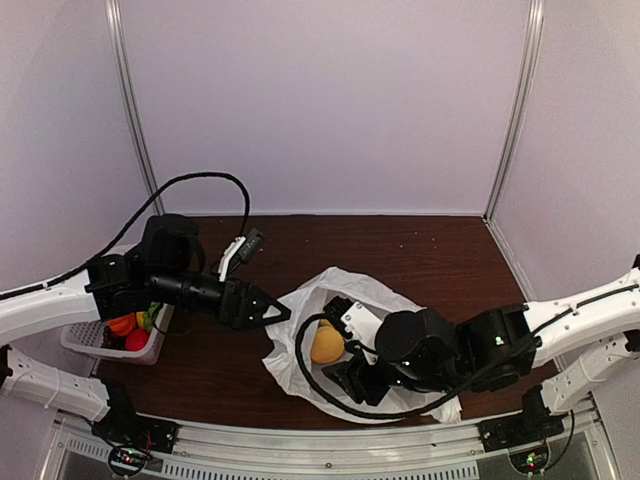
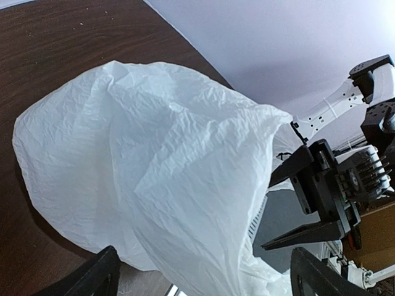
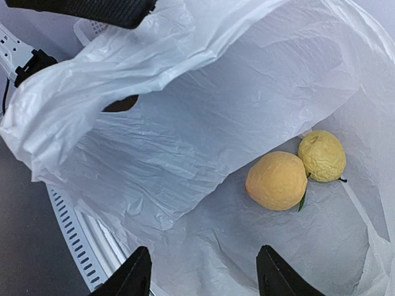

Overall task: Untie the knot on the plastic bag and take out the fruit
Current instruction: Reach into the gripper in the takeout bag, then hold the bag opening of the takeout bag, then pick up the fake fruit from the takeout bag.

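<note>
Fruit, two yellowish round pieces touching each other, lies inside the opened plastic bag, just ahead of the right fingers, which stand apart and empty. Left fingers gape wide, with the bag right in front of them.

Bag mouth gapes toward my right pincer, whose jaws are apart. I see a straight lane in to the orange fruit and lemon, which lie touching on the bag floor at the right. The upper bag wall sags across the left half of the mouth, so that side is blocked. Left pincer, spread wide, crowds the bag's left edge. Surface behind the bag is bare. Basket at far left sits partly under the left arm.
</note>
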Controlling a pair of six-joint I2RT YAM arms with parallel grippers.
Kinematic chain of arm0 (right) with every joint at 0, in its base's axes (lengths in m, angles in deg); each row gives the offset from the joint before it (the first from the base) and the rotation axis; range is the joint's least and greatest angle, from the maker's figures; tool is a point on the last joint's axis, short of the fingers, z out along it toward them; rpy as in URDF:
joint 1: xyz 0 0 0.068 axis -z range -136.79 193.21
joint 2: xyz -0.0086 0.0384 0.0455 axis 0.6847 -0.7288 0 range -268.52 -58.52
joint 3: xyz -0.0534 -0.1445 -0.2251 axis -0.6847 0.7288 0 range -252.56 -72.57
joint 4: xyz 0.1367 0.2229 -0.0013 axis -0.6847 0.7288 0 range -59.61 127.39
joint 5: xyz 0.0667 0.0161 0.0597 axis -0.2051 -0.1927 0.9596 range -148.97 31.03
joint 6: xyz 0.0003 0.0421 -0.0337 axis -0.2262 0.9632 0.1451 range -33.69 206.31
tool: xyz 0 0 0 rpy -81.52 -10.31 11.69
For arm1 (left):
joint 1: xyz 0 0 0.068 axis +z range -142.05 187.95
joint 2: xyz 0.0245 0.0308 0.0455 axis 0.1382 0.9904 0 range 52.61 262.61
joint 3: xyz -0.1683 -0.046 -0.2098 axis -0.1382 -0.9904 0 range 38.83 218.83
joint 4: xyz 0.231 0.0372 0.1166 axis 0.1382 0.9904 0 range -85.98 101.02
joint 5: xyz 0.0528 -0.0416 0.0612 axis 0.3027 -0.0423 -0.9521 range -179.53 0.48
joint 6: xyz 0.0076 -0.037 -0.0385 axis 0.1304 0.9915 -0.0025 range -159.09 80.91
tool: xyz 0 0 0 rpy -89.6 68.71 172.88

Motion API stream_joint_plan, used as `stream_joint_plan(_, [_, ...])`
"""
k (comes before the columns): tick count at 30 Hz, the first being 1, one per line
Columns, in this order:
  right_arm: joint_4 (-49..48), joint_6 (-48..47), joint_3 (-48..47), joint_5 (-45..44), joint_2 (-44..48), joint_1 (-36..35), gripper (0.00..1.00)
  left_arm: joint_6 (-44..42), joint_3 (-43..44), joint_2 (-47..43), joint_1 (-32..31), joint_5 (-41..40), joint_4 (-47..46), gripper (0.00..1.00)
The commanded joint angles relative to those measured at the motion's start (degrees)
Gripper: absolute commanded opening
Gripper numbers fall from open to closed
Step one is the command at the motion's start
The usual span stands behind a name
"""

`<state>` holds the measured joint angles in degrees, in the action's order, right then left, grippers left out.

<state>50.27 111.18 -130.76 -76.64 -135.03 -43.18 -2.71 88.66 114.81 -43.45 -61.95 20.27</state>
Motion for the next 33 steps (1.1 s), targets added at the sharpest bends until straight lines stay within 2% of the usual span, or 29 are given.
stream_joint_plan(1, [3.7, 2.6, 0.8, -3.8, -2.0, -0.2, 0.58, 0.2, -0.3, 0.9, -0.2, -1.5, -4.2, 0.97])
stream_joint_plan(4, [5.2, 3.4, 0.0, -4.2, -3.5, -0.1, 0.56, 0.4, -0.6, 1.7, -0.2, -1.4, -4.2, 0.9])
stream_joint_plan(10, [6.8, 4.3, -0.7, -4.0, -5.7, 1.0, 0.54, 0.7, -0.4, 3.2, -0.6, -0.1, -5.8, 0.63])
stream_joint_plan(15, [7.8, 4.8, -1.2, -3.3, -7.3, 2.5, 0.53, 1.5, -0.5, 3.9, -1.0, 0.4, -6.8, 0.28])
stream_joint_plan(18, [7.2, 5.3, -0.5, -1.9, -8.4, 3.5, 0.52, 1.9, -0.7, 3.5, -1.0, 0.0, -6.7, 0.15])
stream_joint_plan(24, [6.9, 6.4, -0.2, 0.1, -11.1, 5.4, 0.49, 2.6, -1.5, 1.6, -1.2, -0.8, -6.8, 0.01])
stream_joint_plan(33, [1.4, 8.5, -0.6, -3.3, -14.0, 9.7, 0.55, 2.8, -2.1, 1.9, -1.1, -0.7, -6.8, 0.0])
